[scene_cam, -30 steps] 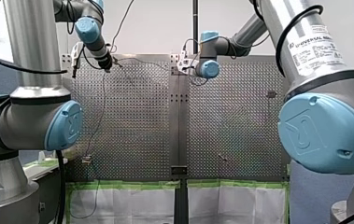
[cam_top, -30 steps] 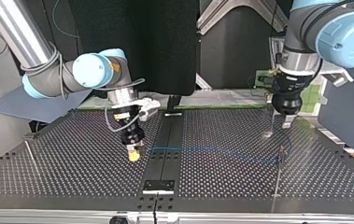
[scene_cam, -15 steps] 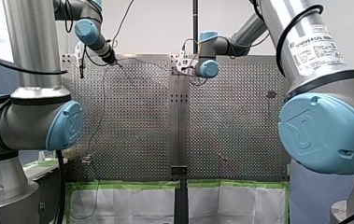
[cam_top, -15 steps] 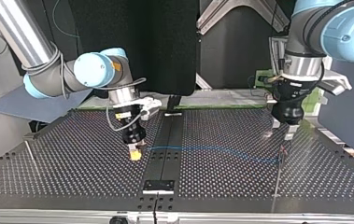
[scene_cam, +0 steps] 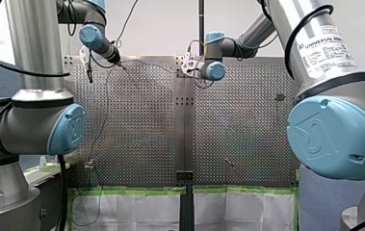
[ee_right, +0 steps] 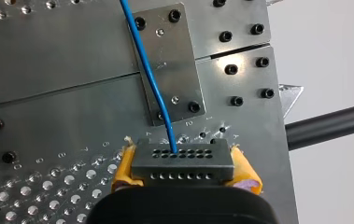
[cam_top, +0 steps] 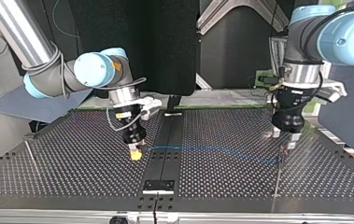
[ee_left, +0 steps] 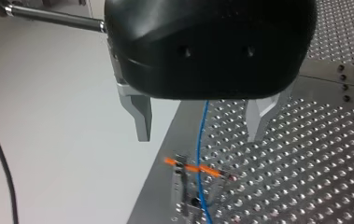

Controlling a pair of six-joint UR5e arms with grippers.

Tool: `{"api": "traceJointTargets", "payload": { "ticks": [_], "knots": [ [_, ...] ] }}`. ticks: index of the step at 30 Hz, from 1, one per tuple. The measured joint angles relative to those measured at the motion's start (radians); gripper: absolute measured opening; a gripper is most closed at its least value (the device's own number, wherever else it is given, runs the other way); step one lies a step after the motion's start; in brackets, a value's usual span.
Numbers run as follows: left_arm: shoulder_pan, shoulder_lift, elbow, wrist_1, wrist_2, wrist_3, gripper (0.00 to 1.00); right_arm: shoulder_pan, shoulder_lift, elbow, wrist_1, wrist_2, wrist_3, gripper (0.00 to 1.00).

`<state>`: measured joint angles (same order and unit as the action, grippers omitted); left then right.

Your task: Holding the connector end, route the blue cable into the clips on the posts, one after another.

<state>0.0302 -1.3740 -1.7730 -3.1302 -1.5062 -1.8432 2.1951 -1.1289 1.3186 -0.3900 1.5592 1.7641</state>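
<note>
Blue cable (cam_top: 212, 150) first: it runs low across the perforated table (cam_top: 72, 172), from about the middle of the top view over to its right side, with a gentle wave in it. At the middle end it plugs into a dark grey connector (ee_right: 182, 164) with two rows of little holes. Our right gripper (ee_right: 184, 171) is clamped on that connector, yellow pads (ee_right: 123, 172) squeezing it from both sides. In the right wrist view the cable leaves the connector's upper row and heads away over a small screwed-down plate (ee_right: 174, 60) that bridges the seam between the two table halves. In the top view that gripper points straight down just beside the dark centre strip (cam_top: 165, 161), with the connector low over the table.

At the far end the cable reaches a thin post (cam_top: 282, 154) near the top view's right side. The left wrist view shows the clip (ee_left: 191, 168) on that post, with orange bits sticking out either side. The cable crosses right at it, but we can't tell whether it's properly seated. Our left gripper (ee_left: 199, 135) hangs over that post with its metal fingers (ee_left: 139, 116) spread wide and nothing between them. The cable shows through the gap further down, touching neither finger.
</note>
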Motion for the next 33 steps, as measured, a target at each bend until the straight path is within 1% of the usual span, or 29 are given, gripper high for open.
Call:
{"api": "traceJointTargets", "payload": {
  "ticks": [5, 10, 12, 14, 22, 33],
  "knots": [
    [-0.006, 0.002, 0.000, -0.033, -0.022, 0.029, 1.00, 0.000, 0.000, 0.000, 0.000, 0.001, 0.000, 0.00],
    [-0.014, 0.033, 0.000, -0.073, -0.047, 0.056, 1.00, 0.000, 0.000, 0.000, 0.003, 0.000, 0.000, 0.00],
    [-0.017, 0.042, 0.000, -0.080, -0.053, 0.060, 1.00, 0.000, 0.000, 0.000, 0.006, 0.000, -0.001, 0.00],
    [-0.019, 0.045, 0.000, -0.083, -0.055, 0.063, 1.00, 0.001, 0.000, 0.000, 0.008, 0.000, -0.001, 0.00],
    [-0.033, 0.018, 0.000, -0.086, -0.059, 0.076, 1.00, 0.002, 0.000, 0.000, 0.011, -0.001, -0.001, 0.00],
    [-0.048, 0.017, 0.000, -0.087, -0.074, 0.082, 1.00, 0.002, 0.000, 0.000, 0.012, -0.001, 0.000, 0.00]
  ]
}}
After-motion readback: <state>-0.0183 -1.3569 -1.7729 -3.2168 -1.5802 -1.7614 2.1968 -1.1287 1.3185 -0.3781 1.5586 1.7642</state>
